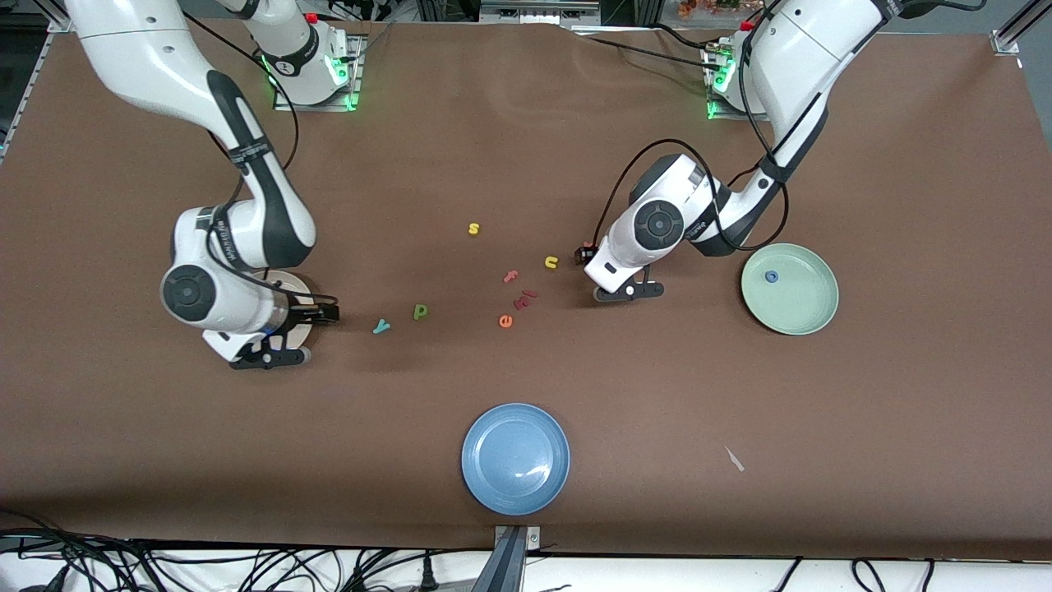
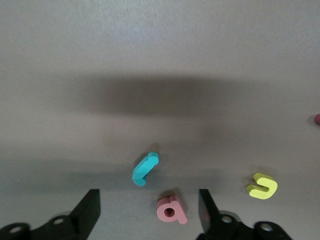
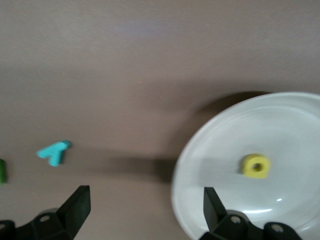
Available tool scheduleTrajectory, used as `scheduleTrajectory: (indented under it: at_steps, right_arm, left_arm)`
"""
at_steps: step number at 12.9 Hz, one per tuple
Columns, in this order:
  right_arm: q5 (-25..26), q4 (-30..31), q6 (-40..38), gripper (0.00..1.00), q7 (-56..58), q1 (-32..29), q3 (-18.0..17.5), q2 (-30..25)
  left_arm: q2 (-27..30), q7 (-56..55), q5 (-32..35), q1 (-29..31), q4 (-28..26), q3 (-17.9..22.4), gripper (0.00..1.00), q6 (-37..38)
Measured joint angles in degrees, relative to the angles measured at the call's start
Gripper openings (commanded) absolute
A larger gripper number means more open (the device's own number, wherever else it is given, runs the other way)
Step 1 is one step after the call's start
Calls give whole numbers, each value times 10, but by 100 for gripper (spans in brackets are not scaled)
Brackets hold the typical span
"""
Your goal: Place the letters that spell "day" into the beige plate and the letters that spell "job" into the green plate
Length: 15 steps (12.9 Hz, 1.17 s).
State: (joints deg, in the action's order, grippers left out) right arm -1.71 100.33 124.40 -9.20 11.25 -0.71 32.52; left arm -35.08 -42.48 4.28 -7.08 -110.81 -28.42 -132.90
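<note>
**Spotter:** Where is the red-pink "b" [image 2: 171, 210]?

**Operator:** I see it low in the left wrist view. It lies flat on the table [image 1: 822, 452], between the spread fingers of the left claw [image 2: 148, 192], which touch nothing. The teal "j" [image 2: 145, 169] is just beside it and the yellow "u" [image 2: 262, 186] is outside the fingers.

**Spotter:** How do you take it cleanly?

**Operator:** The "b" sits closer to one finger, so I'd centre over it first. Then I'd go straight down and pinch across its stem, keeping the "j" out of the bite. After that it goes to the green plate [image 1: 814, 321], where the blue "o" [image 1: 771, 277] already lies.

**Spotter:** And the other arm?

**Operator:** The right claw [image 3: 145, 189] hangs released and empty over the beige plate [image 3: 200, 150]. The yellow rounded letter [image 3: 256, 166] rests in that plate. The teal "y" [image 1: 381, 326] and green "p" [image 1: 420, 312] lie mid-frame in the front view, toward the right arm's end.

**Spotter:** Any writing?

**Operator:** Only the letter shapes. The arm's lettering is too small to read.
</note>
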Motion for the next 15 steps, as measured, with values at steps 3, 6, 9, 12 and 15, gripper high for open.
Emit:
scheduleTrajectory:
  at_steps: [3, 6, 9, 12, 15]
  right_arm:
    - [-6, 0, 20, 100, -128, 39, -1, 0]
    - [-11, 0, 56, 100, -242, 66, -1, 8]
    - [-12, 0, 99, 100, -327, 84, -1, 32]
    - [-12, 0, 114, 100, -349, 88, -1, 43]
    - [-13, 1, 116, 99, -353, 88, 0, 49]
  left_arm:
    - [0, -1, 12, 0, -1, 3, 46, -1]
    - [-3, -34, 57, 0, -1, 4, 46, -12]
    - [-11, -55, 74, -1, -1, 4, 45, -23]
    - [-16, -57, 74, -1, -1, 4, 24, -26]
    - [-17, -57, 74, -1, -1, 4, 8, -28]
